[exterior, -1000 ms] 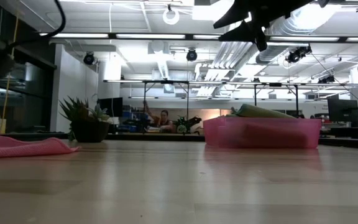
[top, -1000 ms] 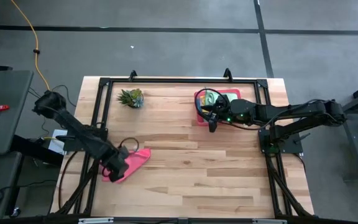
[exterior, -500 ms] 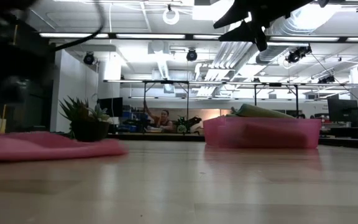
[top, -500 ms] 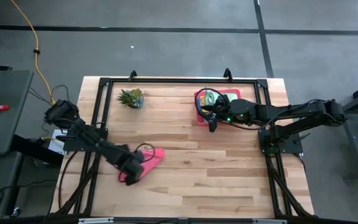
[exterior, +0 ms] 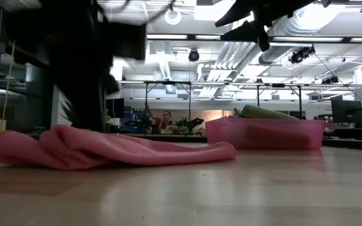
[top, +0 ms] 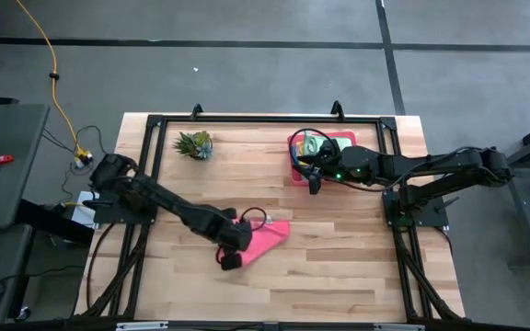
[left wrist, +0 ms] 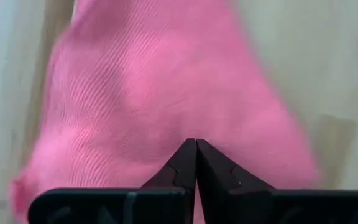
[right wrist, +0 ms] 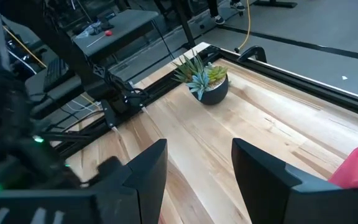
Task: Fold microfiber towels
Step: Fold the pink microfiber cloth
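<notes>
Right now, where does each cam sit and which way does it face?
High: overhead, straight down on the table; both arms show.
Low: tabletop height, facing the room; pink towel and pink tray in front.
Left wrist: on the left arm, left gripper jaws shut on the towel.
Right wrist: above the tray, facing the plant; right gripper jaws apart.
Shared: high and low both show towel and tray.

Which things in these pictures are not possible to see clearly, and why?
- Towels in the pink tray: the high view is partly blocked by the right arm; the low view shows only a green top.
- Plant: hidden in the low view behind the blurred left arm.
- Pink towel: its edges are cut off in the left wrist view.
</notes>
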Motion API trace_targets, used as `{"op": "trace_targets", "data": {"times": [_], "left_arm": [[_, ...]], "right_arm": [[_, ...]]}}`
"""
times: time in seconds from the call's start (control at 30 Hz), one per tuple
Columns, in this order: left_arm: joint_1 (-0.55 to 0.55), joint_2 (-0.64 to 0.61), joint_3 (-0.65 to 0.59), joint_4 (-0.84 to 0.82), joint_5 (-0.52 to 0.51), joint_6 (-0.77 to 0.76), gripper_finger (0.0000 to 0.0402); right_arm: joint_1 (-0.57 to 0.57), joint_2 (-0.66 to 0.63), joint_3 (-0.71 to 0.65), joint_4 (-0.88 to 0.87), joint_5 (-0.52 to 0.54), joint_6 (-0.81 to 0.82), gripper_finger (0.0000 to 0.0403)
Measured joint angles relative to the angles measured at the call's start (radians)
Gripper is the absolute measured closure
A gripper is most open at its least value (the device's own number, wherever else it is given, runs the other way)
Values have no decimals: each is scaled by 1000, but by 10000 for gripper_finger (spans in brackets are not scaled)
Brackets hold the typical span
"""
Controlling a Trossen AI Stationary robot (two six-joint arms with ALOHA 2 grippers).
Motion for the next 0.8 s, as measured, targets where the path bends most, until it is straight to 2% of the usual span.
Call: {"op": "trace_targets", "data": {"times": [0.2,0.37,0.47,0.53,0.67,0.8], "left_arm": [[5,-172,58,-101,-3,101,401],[16,-377,-3,-98,-66,114,401],[22,-491,-92,-102,-145,30,401],[23,-551,-162,-48,-196,-55,401],[30,-620,-325,51,-204,-175,388],[40,-614,-444,145,-198,-195,352]], "right_arm": [[0,0,0,14,0,0,230],[0,0,0,11,0,0,230],[0,0,0,13,0,0,230],[0,0,0,10,0,0,230],[0,0,-1,8,0,0,230],[0,0,-1,9,0,0,230]]}}
